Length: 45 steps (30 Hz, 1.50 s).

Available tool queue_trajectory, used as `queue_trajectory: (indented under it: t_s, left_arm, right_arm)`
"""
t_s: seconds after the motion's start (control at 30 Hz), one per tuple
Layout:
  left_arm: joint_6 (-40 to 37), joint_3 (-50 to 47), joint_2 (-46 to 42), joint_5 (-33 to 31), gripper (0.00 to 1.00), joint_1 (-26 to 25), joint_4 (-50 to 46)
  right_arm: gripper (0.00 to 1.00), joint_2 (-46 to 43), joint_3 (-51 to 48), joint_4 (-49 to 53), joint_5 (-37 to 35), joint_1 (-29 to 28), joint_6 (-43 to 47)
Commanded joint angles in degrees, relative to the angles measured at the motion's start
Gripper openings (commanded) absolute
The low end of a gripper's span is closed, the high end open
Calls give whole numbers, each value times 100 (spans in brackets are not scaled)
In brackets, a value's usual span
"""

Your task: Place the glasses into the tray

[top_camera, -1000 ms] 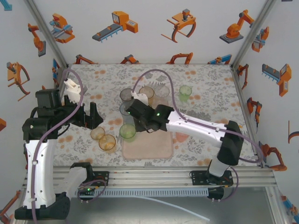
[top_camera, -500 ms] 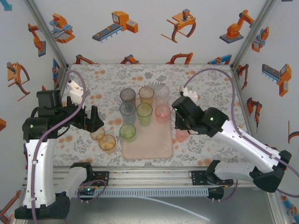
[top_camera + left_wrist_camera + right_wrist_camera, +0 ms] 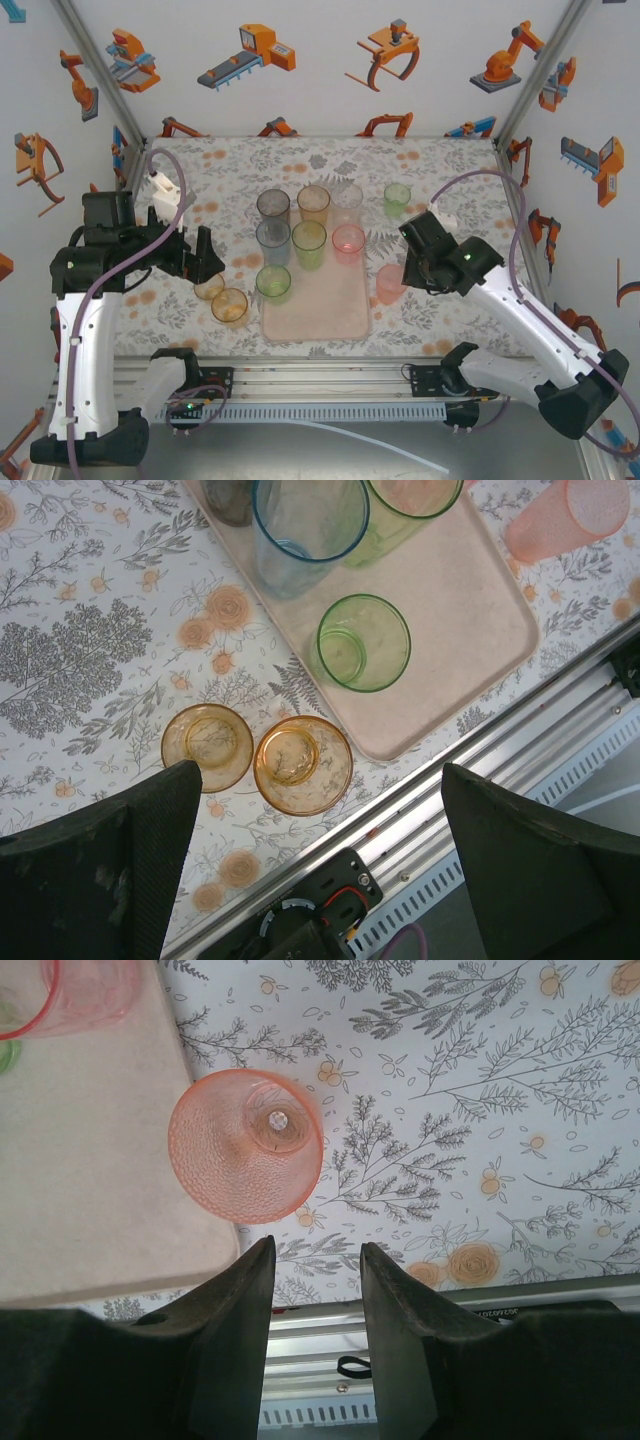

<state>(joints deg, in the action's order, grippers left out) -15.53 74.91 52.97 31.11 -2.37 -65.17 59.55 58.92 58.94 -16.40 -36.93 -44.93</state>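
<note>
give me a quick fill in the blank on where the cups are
1. The two amber tumblers stand on the table to the ___ of the tray.
2. The tumbler in front of the right gripper is ___.
3. The left gripper's jaws are wide ___, holding nothing.
Missing words: left; pink; open.

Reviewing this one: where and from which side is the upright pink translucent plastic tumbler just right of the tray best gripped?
Probably its rim wall on the side away from the pale-pink rectangular tray, coming straight down: the pink translucent plastic tumbler stands upright with its mouth open upward, so one finger can go inside, one outside.
</note>
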Motion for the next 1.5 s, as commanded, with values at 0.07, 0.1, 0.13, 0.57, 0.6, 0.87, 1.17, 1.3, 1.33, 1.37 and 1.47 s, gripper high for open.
queue_trajectory:
  t_s: [0.07, 0.1, 0.13, 0.57, 0.6, 0.87, 1.17, 1.3, 1.33, 1.37, 1.47]
  left_arm:
    - [-84, 107, 24, 93, 97, -53, -102]
    - [-82, 110, 17, 80, 97, -51, -106]
    - [-96, 111, 0, 70, 97, -53, -108]
    - [-188, 96, -11, 83, 97, -132, -164]
    - [-179, 93, -8, 100, 97, -146, -164]
    - [-187, 8, -126, 158, 97, -183, -144]
    - [-206, -52, -102, 122, 97, -264, -116]
    - [-195, -56, -111, 106, 97, -264, -110]
    - [-196, -63, -116, 104, 97, -264, -110]
    - [-203, -76, -129, 97, 97, -262, -119]
    - [-198, -108, -154, 105, 97, -264, -116]
  right_arm:
    - [40, -93, -247, -273, 198, 149, 120]
    - [40, -88, -272, -311, 226, 179, 141]
    - [40, -69, -301, -346, 261, 215, 163]
    - [40, 30, -539, -594, 367, 370, 195]
    - [40, 28, -544, -585, 371, 379, 195]
    - [39, -12, -539, -587, 444, 387, 156]
    - [39, -181, -576, -558, 410, 405, 145]
    - [39, -155, -448, -506, 431, 518, 259]
    - [40, -126, -432, -505, 475, 548, 286]
    - [40, -83, -410, -506, 509, 587, 308]
    - [39, 42, -403, -542, 563, 634, 350]
